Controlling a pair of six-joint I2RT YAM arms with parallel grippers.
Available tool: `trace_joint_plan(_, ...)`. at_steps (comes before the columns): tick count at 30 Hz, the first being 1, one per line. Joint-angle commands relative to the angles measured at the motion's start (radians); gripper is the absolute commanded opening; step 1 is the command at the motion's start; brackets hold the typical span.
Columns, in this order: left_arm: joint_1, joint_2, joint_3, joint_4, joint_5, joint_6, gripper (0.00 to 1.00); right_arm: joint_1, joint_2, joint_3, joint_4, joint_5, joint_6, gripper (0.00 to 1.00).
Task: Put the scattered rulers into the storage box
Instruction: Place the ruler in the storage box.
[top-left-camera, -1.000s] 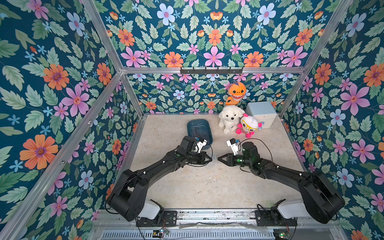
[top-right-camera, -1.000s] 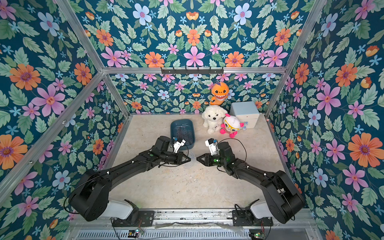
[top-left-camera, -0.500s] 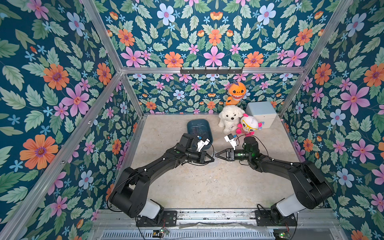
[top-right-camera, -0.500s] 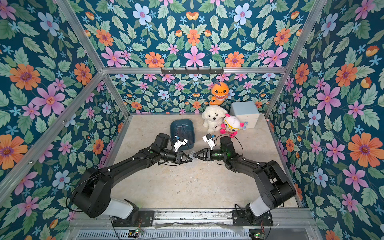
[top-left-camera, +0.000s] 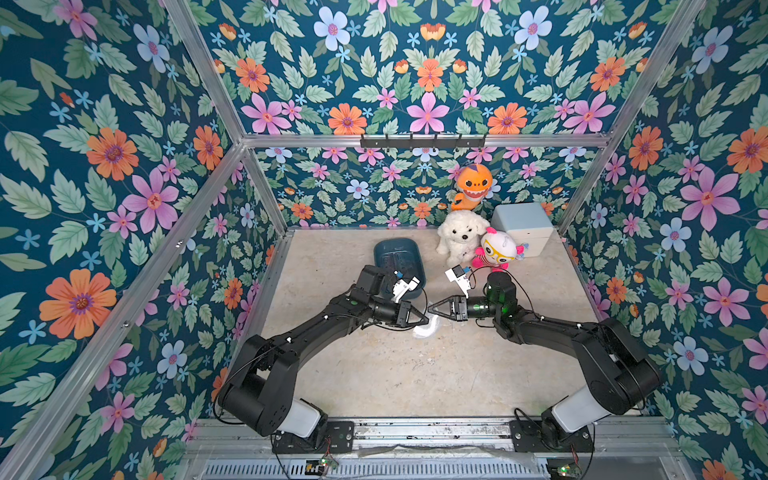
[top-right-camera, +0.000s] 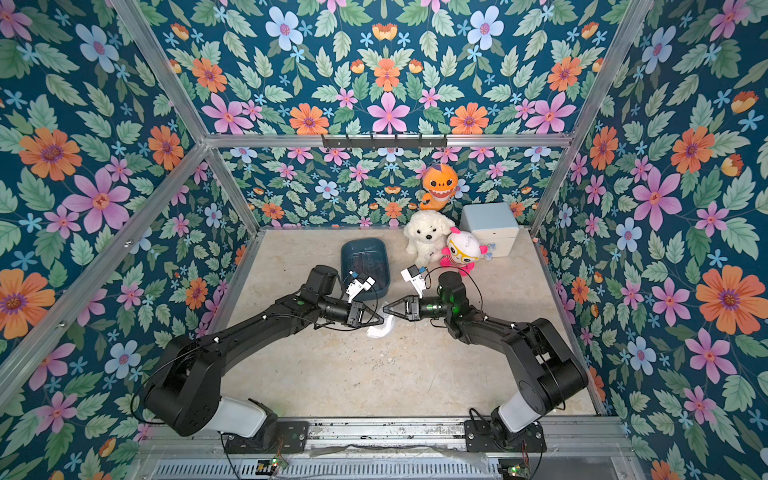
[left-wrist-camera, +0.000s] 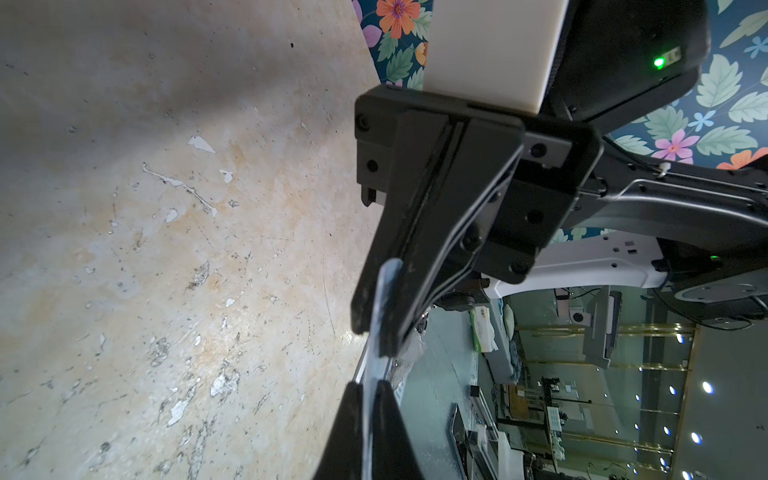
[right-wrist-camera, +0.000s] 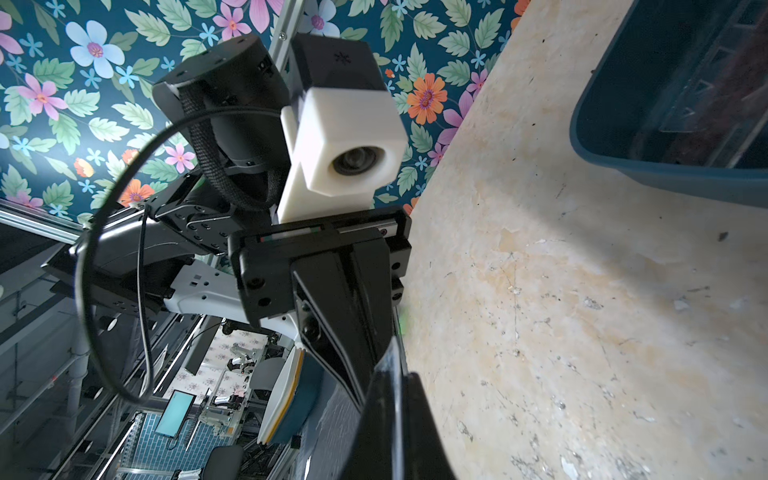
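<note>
The stone-look table (top-left-camera: 374, 374) is mostly bare. The two black arms reach in from its near edge and meet nose to nose around its middle. The storage box (top-left-camera: 395, 240) lies toward the far edge, left of centre, just beyond the left arm's wrist, with a few clear rulers (right-wrist-camera: 706, 104) already flat in it.

The right gripper (top-left-camera: 431, 309) is clamped tight on a curved ruler (top-left-camera: 428, 328). The left gripper (top-left-camera: 424, 321) has its fingers (left-wrist-camera: 353, 415) close on either side of the same piece, but I cannot tell if they pinch it or only flank it.

It looks like a hand-over. The thin sheet lies level between them, which I'd say is so that each can bite a flat face. Its curve bulges toward the table's near edge.
</note>
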Motion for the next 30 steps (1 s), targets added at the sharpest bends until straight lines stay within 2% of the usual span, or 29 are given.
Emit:
trace_joint_plan(1,0.001,0.013,0.054,-0.12,-0.21,0.063,0.43,0.006,0.013,0.061,-0.043,0.049,-0.016,0.0)
trace_joint_plan(2,0.012,0.017,0.076,-0.161,-0.286,0.08,0.5,0.006,0.025,0.094,-0.105,0.091,-0.042,0.0)
trace_joint_plan(5,0.096,0.021,0.124,-0.24,-0.523,0.061,0.56,-0.012,0.112,0.23,-0.253,0.219,-0.097,0.0)
trace_joint_plan(9,0.224,-0.013,0.126,-0.25,-0.718,0.027,0.6,-0.025,0.253,0.463,-0.408,0.349,-0.168,0.0)
trace_joint_plan(13,0.251,-0.006,0.17,-0.278,-0.849,0.061,0.61,-0.025,0.458,0.781,-0.648,0.388,-0.291,0.0)
trace_joint_plan(15,0.257,0.012,0.187,-0.286,-0.859,0.071,0.61,-0.025,0.561,0.953,-0.756,0.38,-0.361,0.0)
trace_joint_plan(19,0.279,0.042,0.181,-0.271,-0.849,0.075,0.6,-0.021,0.809,1.404,-1.148,0.312,-0.609,0.0)
trace_joint_plan(22,0.297,0.068,0.172,-0.241,-0.8,0.067,0.6,-0.022,0.957,1.671,-1.321,0.284,-0.737,0.0)
trace_joint_plan(24,0.303,0.081,0.173,-0.241,-0.784,0.069,0.6,-0.023,1.046,1.83,-1.391,0.274,-0.774,0.0)
trace_joint_plan(27,0.308,0.089,0.17,-0.234,-0.78,0.071,0.59,-0.022,1.121,1.948,-1.398,0.25,-0.798,0.0)
trace_joint_plan(30,0.313,0.097,0.172,-0.237,-0.771,0.071,0.59,-0.023,1.113,1.891,-1.303,0.233,-0.791,0.0)
